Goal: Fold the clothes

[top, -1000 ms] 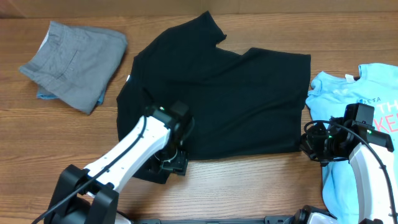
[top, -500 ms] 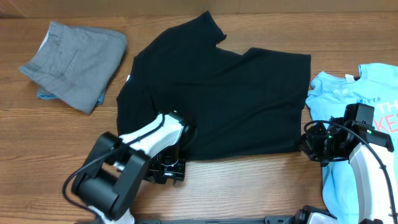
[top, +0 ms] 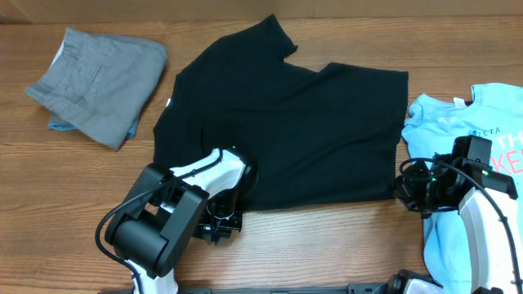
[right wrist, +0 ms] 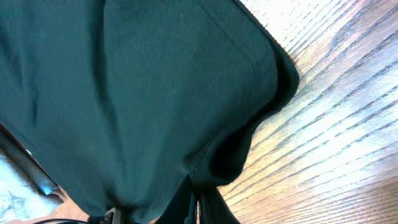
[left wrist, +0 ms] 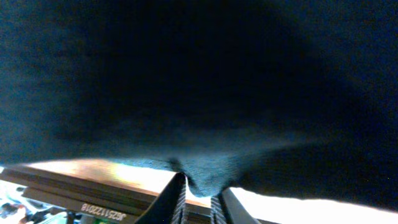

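The left gripper is slightly open at the near hem of the plain black short-sleeved T-shirt on the wooden worktop; the right gripper is clamped on its corner.

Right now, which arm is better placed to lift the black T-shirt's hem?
Probably right: the right gripper holds a whole corner of the black T-shirt; the left gripper has no grip on the hem yet.

On the left arm: white shell links between bulky black joint housings, with a thin black cable looping alongside. The right arm has the same white link and black joints, with small green lights near the wrist. The left hand and right hand both have slim black fingers.
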{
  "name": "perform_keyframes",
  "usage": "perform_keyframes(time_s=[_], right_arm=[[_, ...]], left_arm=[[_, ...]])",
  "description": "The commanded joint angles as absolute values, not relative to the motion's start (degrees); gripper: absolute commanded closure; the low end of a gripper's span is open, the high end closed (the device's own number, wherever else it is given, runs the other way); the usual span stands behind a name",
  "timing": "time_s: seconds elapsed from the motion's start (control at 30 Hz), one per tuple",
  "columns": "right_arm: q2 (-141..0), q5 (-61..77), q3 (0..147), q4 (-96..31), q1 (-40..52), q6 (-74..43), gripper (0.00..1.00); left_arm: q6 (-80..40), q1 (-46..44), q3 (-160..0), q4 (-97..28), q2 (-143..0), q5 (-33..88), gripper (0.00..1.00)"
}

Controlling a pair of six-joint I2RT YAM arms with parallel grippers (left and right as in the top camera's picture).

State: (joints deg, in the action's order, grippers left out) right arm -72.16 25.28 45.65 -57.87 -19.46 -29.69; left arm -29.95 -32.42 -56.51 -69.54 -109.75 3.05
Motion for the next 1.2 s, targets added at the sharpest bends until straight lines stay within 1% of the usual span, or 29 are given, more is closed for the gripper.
perform_keyframes(time_s=[0.0, 0.1, 0.17, 0.27, 0.4, 0.63, 0.73, 0.83, 0.97, 1.0, 1.07, 1.13, 1.17], right_arm=[[-71.79, 25.61, 46.48, -57.45, -19.64, -29.08, 0.96], [-71.79, 25.58, 46.48, -57.47, -19.64, -29.08, 0.96], [-71.79, 25.61, 46.48, -57.47, -19.64, -29.08, 0.96], [-71.79, 25.61, 46.48, -57.49, -19.64, -29.08, 0.96], [-71.79, 25.61, 46.48, -57.54, -19.64, -29.08, 0.96], [-71.79, 25.61, 46.48, -57.52, -19.64, -29.08, 0.96], [-71.79, 25.61, 46.48, -57.71, -19.64, -29.08, 0.96], [-71.79, 25.58, 46.48, -57.95, -19.64, -29.06, 0.96], [-71.79, 25.58, 46.48, -57.91, -19.64, -29.08, 0.96], [-71.79, 25.58, 46.48, -57.93, -19.64, -29.08, 0.96], [-71.79, 25.58, 46.48, -57.93, -19.64, -29.08, 0.96], [-71.79, 25.58, 46.48, -57.95, -19.64, -29.08, 0.96], [-71.79, 25.58, 46.48, -57.95, -19.64, -29.08, 0.96]], left_arm=[[-31.79, -32.62, -56.36, -69.32, -110.83, -2.85, 0.62], [-31.81, -32.62, -57.32, -70.5, -110.8, -5.34, 0.55], [-31.77, -32.62, -58.33, -71.0, -110.74, -6.39, 0.53], [-31.75, -32.67, -59.68, -70.5, -110.72, -6.46, 0.53], [-31.75, -32.67, -60.51, -69.87, -110.43, -6.17, 0.57], [-31.27, -32.67, -60.64, -67.24, -109.43, -5.98, 0.55], [-30.22, -32.69, -60.64, -67.81, -109.36, -2.94, 0.56], [-30.22, -33.34, -60.66, -69.82, -108.66, -1.74, 0.54], [-29.78, -34.61, -60.86, -70.24, -104.64, -3.44, 0.51], [-29.78, -34.79, -60.88, -70.0, -103.13, -3.81, 0.5], [-29.76, -34.81, -60.88, -69.32, -100.49, -4.82, 0.42], [-29.78, -34.74, -60.88, -68.53, -99.09, -5.67, 0.38], [-29.78, -34.74, -60.86, -68.16, -98.98, -6.2, 0.38]])
